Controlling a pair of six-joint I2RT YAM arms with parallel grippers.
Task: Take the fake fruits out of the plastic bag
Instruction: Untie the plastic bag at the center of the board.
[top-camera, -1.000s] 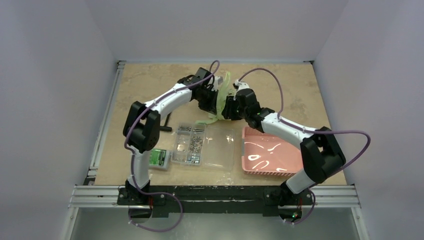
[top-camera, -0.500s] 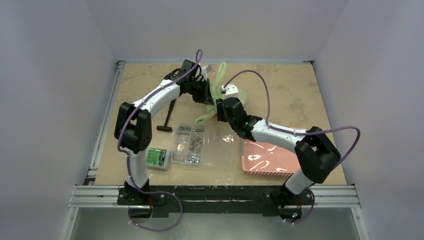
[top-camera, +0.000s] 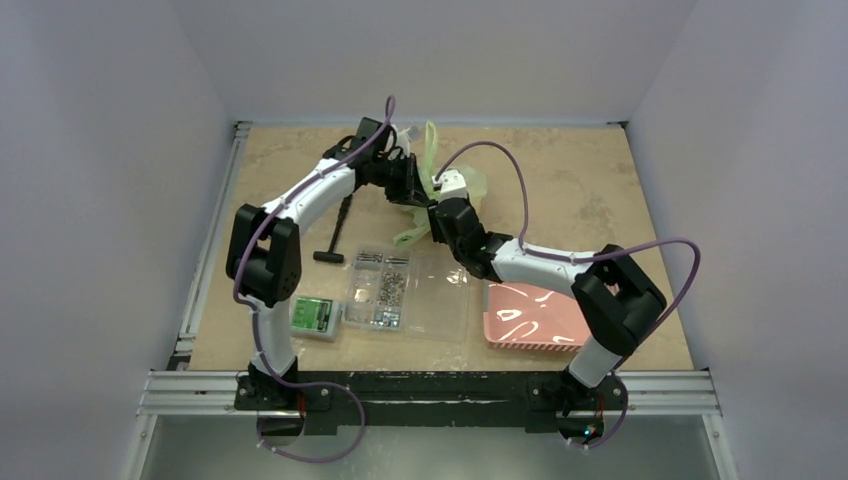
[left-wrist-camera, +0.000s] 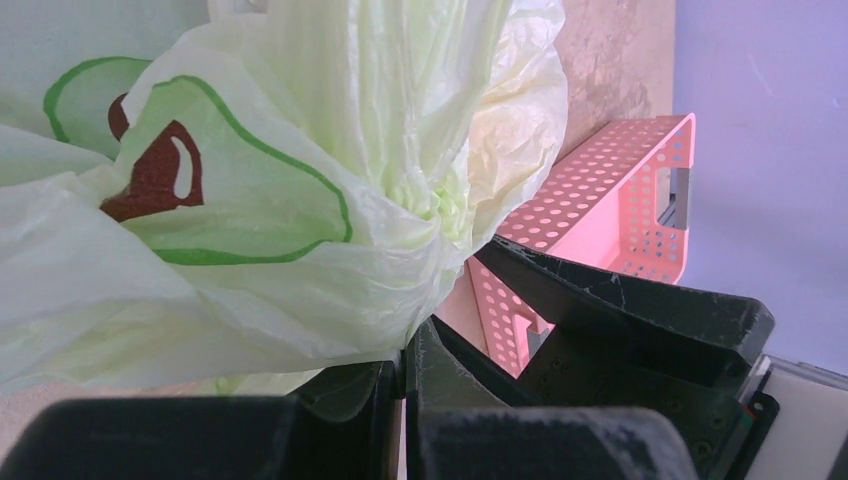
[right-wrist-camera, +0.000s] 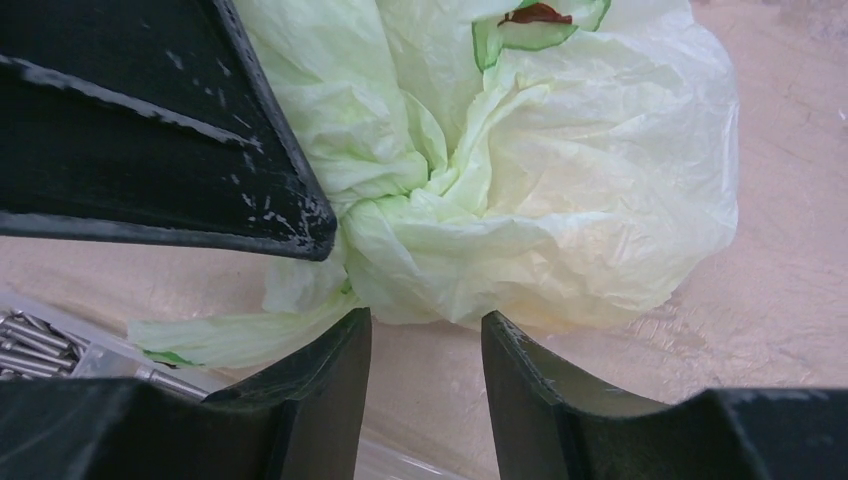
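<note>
Our left gripper has its two fingers pressed tight together. A fold of the plastic bag is pinched between them. The bag puffs up just past the fingertips. It is pale yellow-green and crinkly, with a green and brown picture printed on it. The fake fruits are hidden from us; we see only the bag's thin skin, bunched into a tight gather.

Our right gripper is just to the right of the left one. It is so close that the left one's black finger fills the upper left of the right wrist view. The right fingers stand apart with nothing between them. The bag's round bulge sits on the table right in front of their tips. We cannot tell if they touch it. A flat loose strip of the bag lies beside one finger.

The other things lie on the near side of the grippers. A small green box is far off to the left. A black T-shaped tool lies under the left arm. A clear box of little metal parts sits near both grippers. A pink basket is off to the right, and the right arm covers its far edge.
</note>
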